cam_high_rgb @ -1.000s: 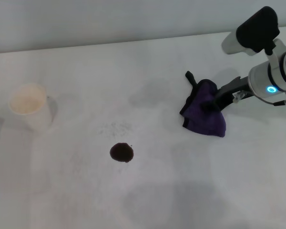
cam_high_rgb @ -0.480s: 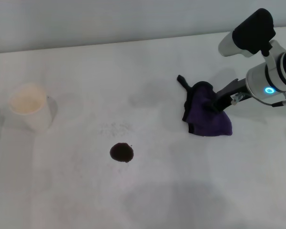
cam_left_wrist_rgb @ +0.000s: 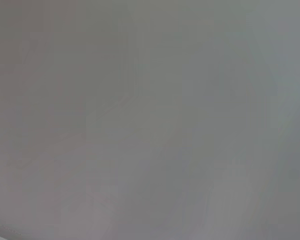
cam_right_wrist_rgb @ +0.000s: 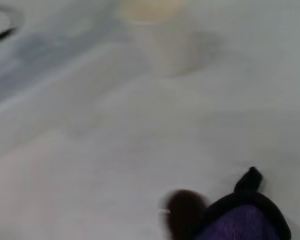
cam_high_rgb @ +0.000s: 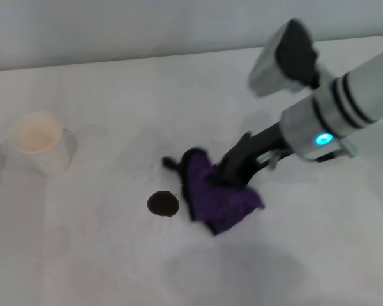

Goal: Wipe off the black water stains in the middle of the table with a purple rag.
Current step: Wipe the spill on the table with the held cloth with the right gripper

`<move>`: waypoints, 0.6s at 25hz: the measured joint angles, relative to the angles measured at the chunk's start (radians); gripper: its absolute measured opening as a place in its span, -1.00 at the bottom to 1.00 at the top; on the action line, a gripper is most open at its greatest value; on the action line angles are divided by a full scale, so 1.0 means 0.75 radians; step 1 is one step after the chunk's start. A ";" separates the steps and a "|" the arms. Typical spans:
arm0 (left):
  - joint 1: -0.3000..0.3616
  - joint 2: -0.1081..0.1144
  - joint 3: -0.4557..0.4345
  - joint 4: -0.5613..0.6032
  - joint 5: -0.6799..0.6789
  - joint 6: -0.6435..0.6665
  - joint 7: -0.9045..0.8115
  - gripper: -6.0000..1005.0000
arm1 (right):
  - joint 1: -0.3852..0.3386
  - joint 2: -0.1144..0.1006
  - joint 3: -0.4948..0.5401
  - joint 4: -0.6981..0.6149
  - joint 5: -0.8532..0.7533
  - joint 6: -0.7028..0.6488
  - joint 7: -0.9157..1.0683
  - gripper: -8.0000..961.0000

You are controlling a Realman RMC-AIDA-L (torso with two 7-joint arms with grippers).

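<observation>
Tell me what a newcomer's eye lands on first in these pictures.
First comes the right gripper, reaching in from the right, shut on the purple rag, which hangs bunched just over the white table. Just left of the rag, close to its edge, sits the small round black water stain. Far to the left stands a white paper cup; the left arm is not in view.

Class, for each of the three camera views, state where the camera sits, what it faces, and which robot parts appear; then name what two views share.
Head view: high, looking down at the white table; right end effector grips the soft deep-purple rag beside the small dark round stain.
Left wrist view: blank grey; no robot part visible.
Right wrist view: low over the table; no fingers visible.
Shared by head and right wrist views: rag, stain, white paper cup.
</observation>
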 joint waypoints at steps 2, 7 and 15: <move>0.000 0.000 0.002 0.000 0.000 0.000 0.000 0.75 | 0.002 0.005 -0.117 0.010 0.082 -0.047 -0.046 -0.75; 0.004 0.000 0.005 -0.001 0.000 0.000 0.000 0.75 | 0.012 0.010 -0.379 0.081 0.226 -0.281 -0.119 -0.75; 0.005 0.000 0.005 -0.001 0.000 0.000 0.000 0.75 | -0.011 0.012 -0.554 0.156 0.430 -0.594 -0.303 -0.76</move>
